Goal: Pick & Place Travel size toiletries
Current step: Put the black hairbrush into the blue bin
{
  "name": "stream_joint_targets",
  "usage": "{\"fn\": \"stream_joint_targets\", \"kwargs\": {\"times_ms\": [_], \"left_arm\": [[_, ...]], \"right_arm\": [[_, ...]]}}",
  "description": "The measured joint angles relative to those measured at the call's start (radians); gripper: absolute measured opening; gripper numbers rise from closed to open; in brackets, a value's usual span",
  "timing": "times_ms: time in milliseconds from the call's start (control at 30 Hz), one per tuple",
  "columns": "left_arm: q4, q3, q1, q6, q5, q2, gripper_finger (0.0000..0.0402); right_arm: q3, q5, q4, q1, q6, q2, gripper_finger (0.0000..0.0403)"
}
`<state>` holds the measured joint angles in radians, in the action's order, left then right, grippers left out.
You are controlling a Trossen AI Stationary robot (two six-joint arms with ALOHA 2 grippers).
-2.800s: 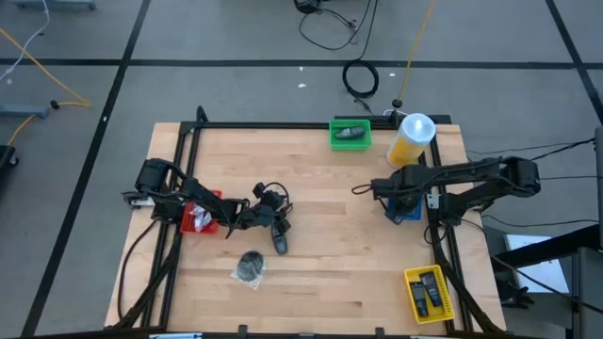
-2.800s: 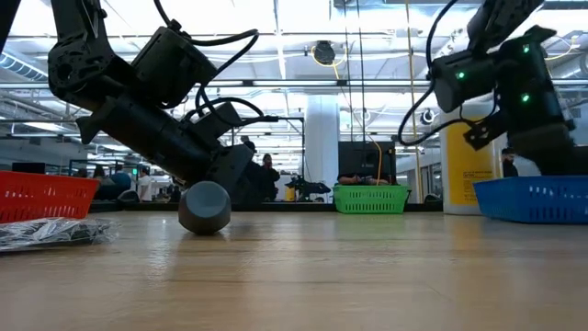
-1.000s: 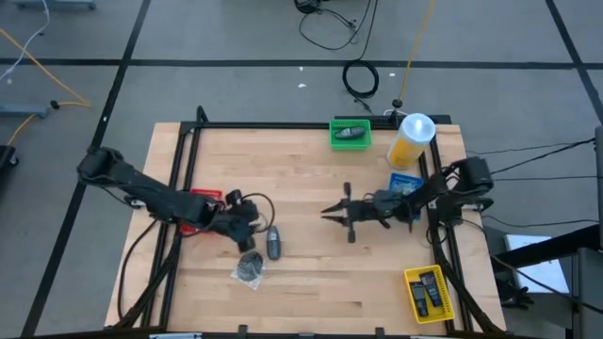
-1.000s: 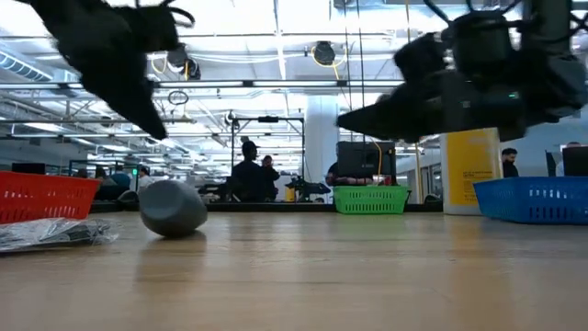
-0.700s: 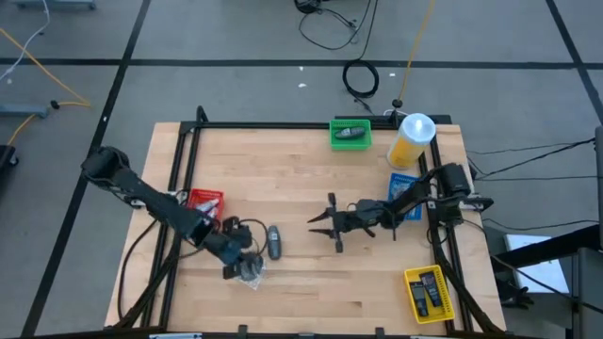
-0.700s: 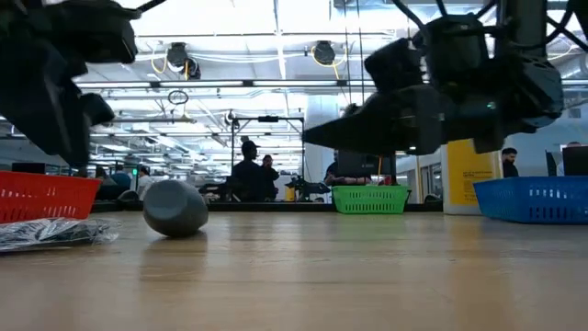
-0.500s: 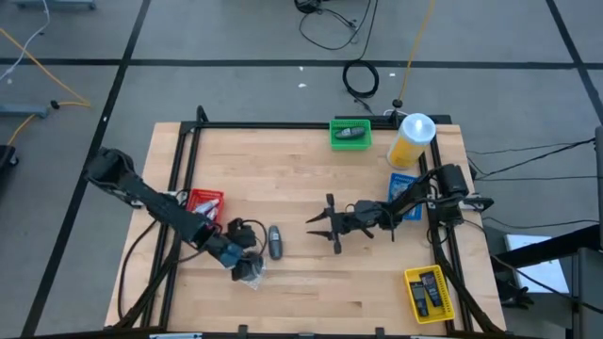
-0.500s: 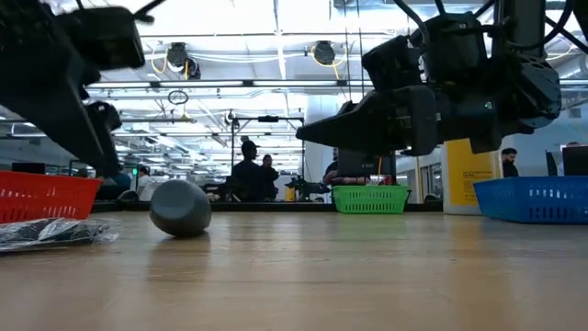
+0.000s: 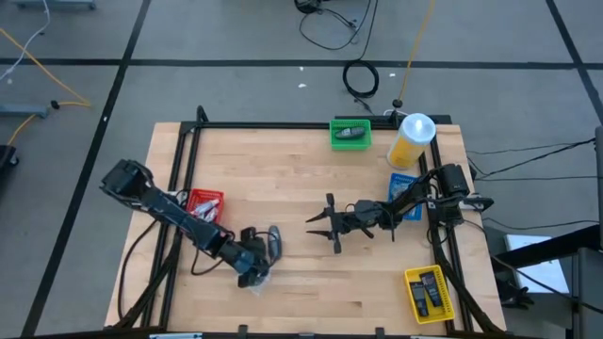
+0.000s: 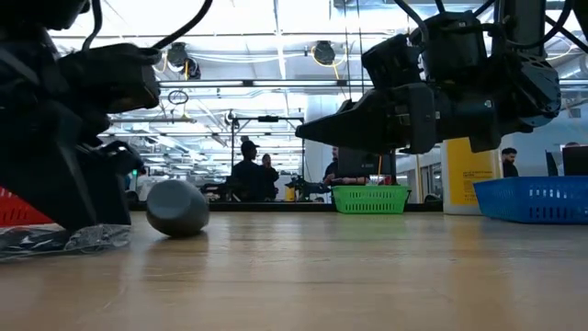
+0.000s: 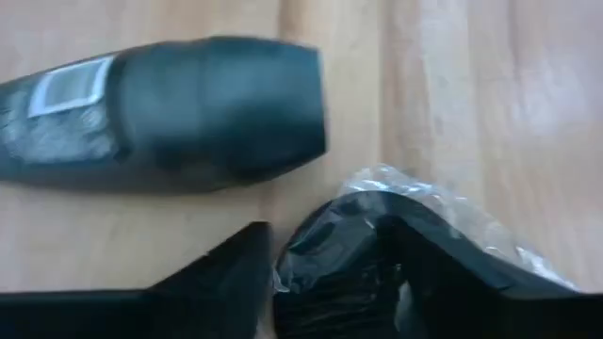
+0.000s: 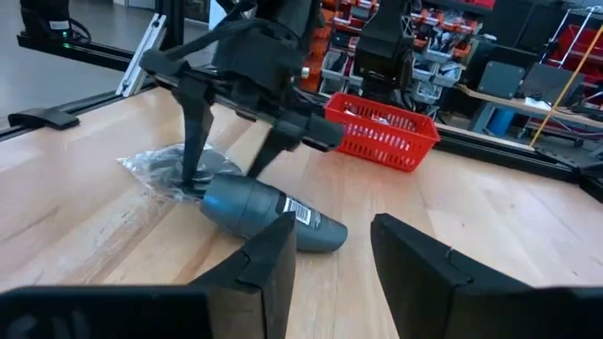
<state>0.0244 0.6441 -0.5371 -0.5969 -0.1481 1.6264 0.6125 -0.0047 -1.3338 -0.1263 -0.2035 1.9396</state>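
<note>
A dark round packet in clear wrap (image 9: 254,274) lies flat on the table near the front left; it also shows in the right wrist view (image 12: 162,173). A dark grey tube (image 9: 274,240) lies on its side just beyond it. My left gripper (image 9: 251,265) is open and points down at the packet, with the packet's dark middle (image 11: 337,256) between its two fingers. My right gripper (image 9: 320,224) is open and empty. It hovers level over the table's middle, pointing toward the tube (image 12: 268,213). My left gripper comes at the packet from above, pointing down. One fingertip (image 12: 192,168) stands on the clear wrap and the other (image 12: 252,166) stands between packet and tube. The packet lies flat on the table. I cannot tell whether the fingers press it.
A red basket (image 9: 203,203) stands at the left, a green basket (image 9: 350,134) at the far edge, a blue basket (image 9: 405,193) at the right and a yellow basket (image 9: 429,292) at the near right. A tall yellow bottle (image 9: 412,139) stands at the far right.
My left gripper has gone from beside the red basket toward the near edge and down onto the wrapped packet. My right gripper has gone far toward the table's left, then kept still. The tube has shifted a little to the left, and the packet lies where it was.
</note>
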Motion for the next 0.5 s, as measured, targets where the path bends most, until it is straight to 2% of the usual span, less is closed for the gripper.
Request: {"fn": "stream_joint_targets", "kwargs": {"times_ms": [167, 300, 367, 500], "left_arm": [[-0.012, 0.001, 0.016, 0.013, 0.091, 0.004, 0.0115], [-0.001, -0.001, 0.039, 0.025, 0.217, -0.018, 0.0026], [0.011, 0.000, 0.058, 0.020, 0.275, -0.046, 0.0009], [0.012, 0.017, 0.094, 0.018, 0.315, -0.134, 0.0018]], "right_arm": [[0.000, 0.001, 0.000, 0.000, -0.002, 0.000, 0.0131], [0.000, 0.002, 0.000, 0.000, -0.003, 0.000, 0.0130], [0.000, 0.002, 0.000, 0.000, -0.003, 0.000, 0.0130], [0.000, 0.002, 0.002, 0.000, 0.002, 0.000, 0.0129]]}}
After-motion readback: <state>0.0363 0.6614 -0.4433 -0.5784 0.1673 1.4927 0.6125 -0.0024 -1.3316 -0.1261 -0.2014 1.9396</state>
